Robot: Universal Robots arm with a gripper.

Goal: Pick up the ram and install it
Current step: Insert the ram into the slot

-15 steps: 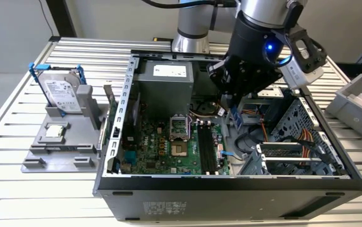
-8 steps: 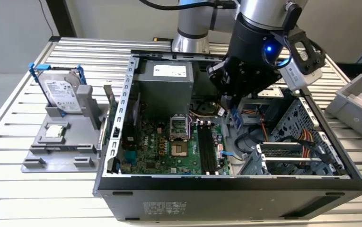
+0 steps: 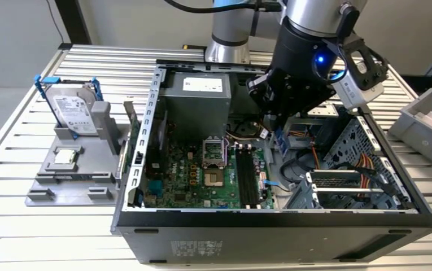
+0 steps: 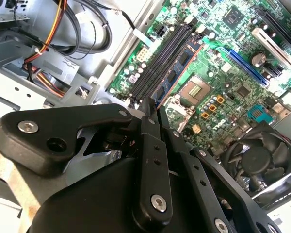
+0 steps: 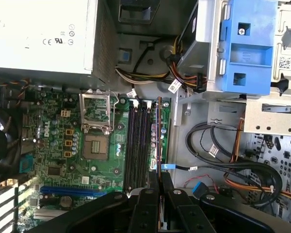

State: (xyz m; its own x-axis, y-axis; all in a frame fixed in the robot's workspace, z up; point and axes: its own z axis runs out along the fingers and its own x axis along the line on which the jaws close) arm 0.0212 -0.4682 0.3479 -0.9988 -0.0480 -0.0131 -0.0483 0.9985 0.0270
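The gripper (image 4: 153,108) grasps the ram (image 4: 177,73), which extends straight out beyond the fingertips, parallel to the motherboard's (image 5: 56,145) black slots (image 5: 136,145).

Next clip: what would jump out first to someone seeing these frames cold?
The open computer case on the slatted table, with the black gripper lowered inside it. Its jaws pinch the blue ram edge-on beside the long black slots of the green motherboard. A hard drive stands upright at the exterior view's left.

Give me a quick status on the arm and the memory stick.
Gripper shut on the ram, inside the open case. Ram edge-on beside the black slots of the motherboard. Nothing blocking the slots.
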